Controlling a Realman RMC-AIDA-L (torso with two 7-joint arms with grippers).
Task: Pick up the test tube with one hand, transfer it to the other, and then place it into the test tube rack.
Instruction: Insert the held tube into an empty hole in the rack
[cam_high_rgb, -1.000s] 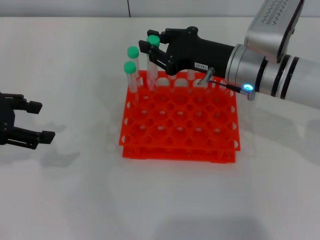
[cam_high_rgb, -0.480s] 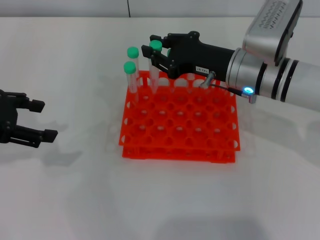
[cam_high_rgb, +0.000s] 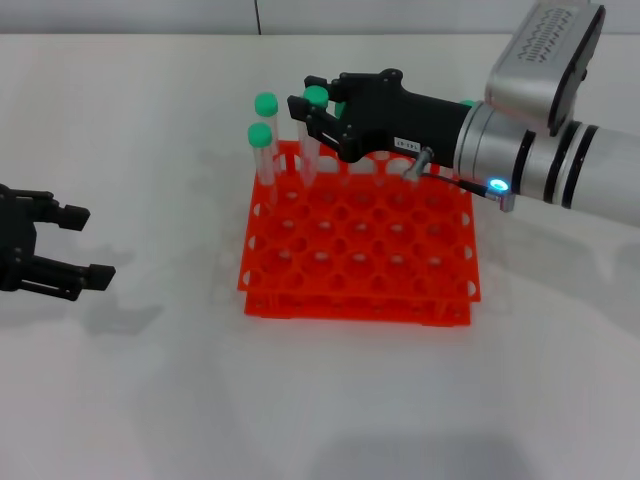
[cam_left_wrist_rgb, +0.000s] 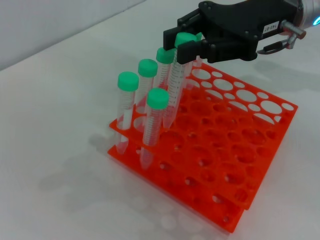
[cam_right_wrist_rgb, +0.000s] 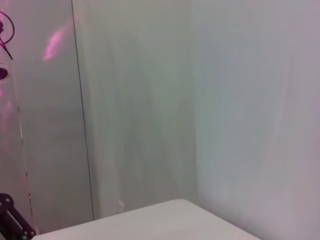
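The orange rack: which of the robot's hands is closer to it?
The right. The right hand hangs over the rack's far edge at a tube; the left hand sits off to its side.

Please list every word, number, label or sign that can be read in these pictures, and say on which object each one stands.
Small white label on the right gripper: dark printed characters, too small to read.
Test tube held at the right gripper: fine graduation marks along its wall, no number readable.
Test tube rack, left gripper: no text visible.
Nothing else carries writing.
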